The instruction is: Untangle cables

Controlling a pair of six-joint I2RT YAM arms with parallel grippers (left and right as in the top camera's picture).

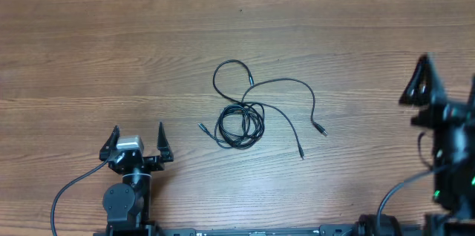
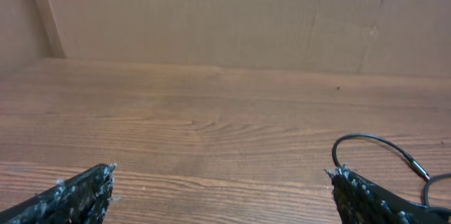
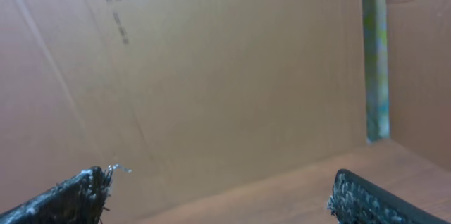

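Observation:
The thin black cables (image 1: 241, 121) lie tangled in a small coil at the table's middle, with a loop to the upper left and loose ends with small plugs trailing right. My left gripper (image 1: 138, 138) is open and empty near the front left, well apart from the cables. One cable loop (image 2: 380, 146) shows at the right of the left wrist view beyond my open fingers (image 2: 222, 182). My right gripper (image 1: 421, 80) is raised at the far right; its fingers (image 3: 218, 189) are open and empty, facing a cardboard wall.
A cardboard wall (image 2: 225, 13) runs along the table's far edge. Thicker black wires (image 1: 70, 188) run from the grippers toward the front edge. The wooden table (image 1: 111, 58) spreads around the tangle.

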